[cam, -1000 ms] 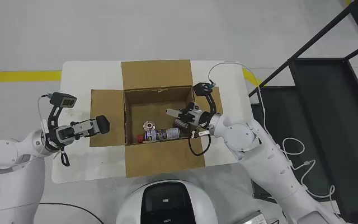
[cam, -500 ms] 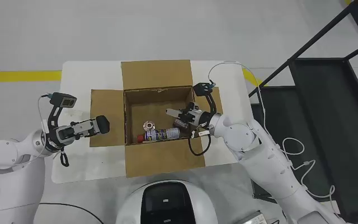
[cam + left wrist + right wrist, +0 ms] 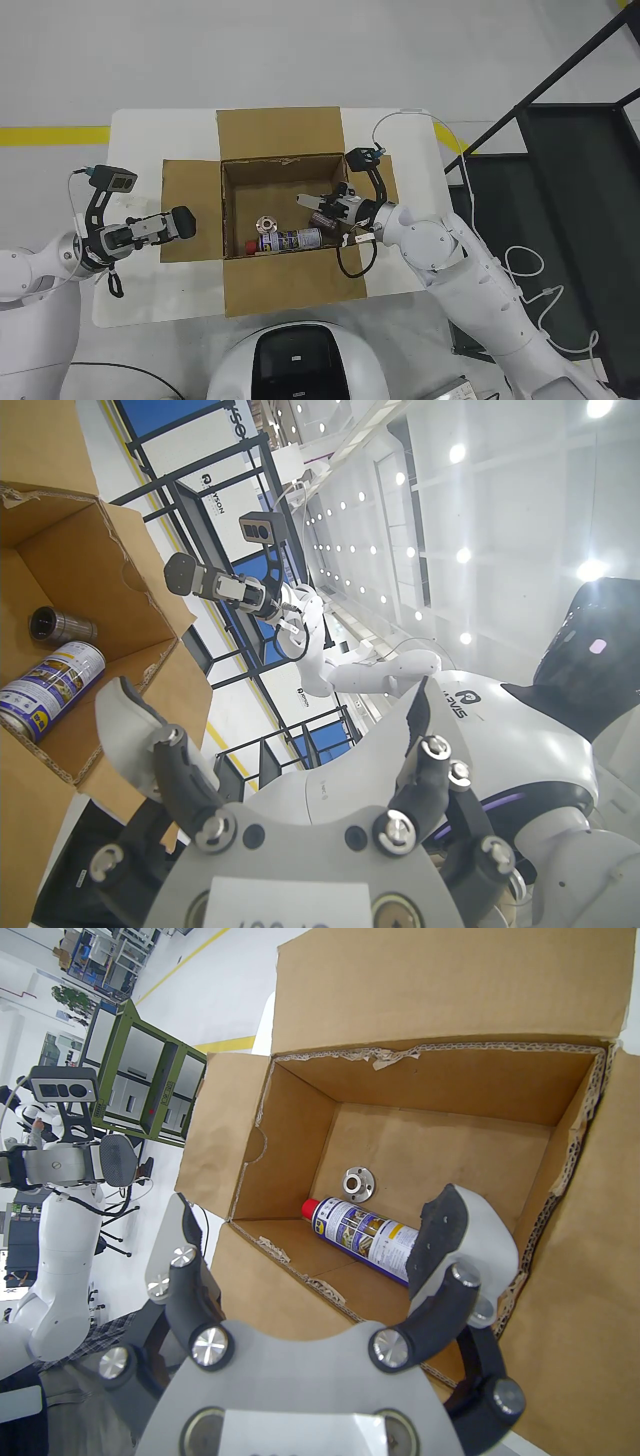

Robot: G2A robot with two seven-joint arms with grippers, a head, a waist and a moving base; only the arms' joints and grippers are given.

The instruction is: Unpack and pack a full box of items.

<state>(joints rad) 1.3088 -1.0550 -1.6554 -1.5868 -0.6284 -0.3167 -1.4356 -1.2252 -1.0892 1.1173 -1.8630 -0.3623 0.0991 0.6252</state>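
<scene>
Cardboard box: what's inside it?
Inside the open brown cardboard box: a blue-and-white spray can with a red cap, lying on its side, and beside it a silver flanged metal cylinder. From above, the right gripper covers part of the floor.

A white table (image 3: 150, 135) sits in the middle of the top view on a pale grey floor (image 3: 300, 50). A yellow line (image 3: 50, 135) runs along the floor from the left edge to the table. At the right edge stands a dark stepped platform (image 3: 580, 180). The right wrist view shows a green cabinet (image 3: 140, 1078) in the hall, and the left wrist view shows round ceiling lights (image 3: 457, 452).
</scene>
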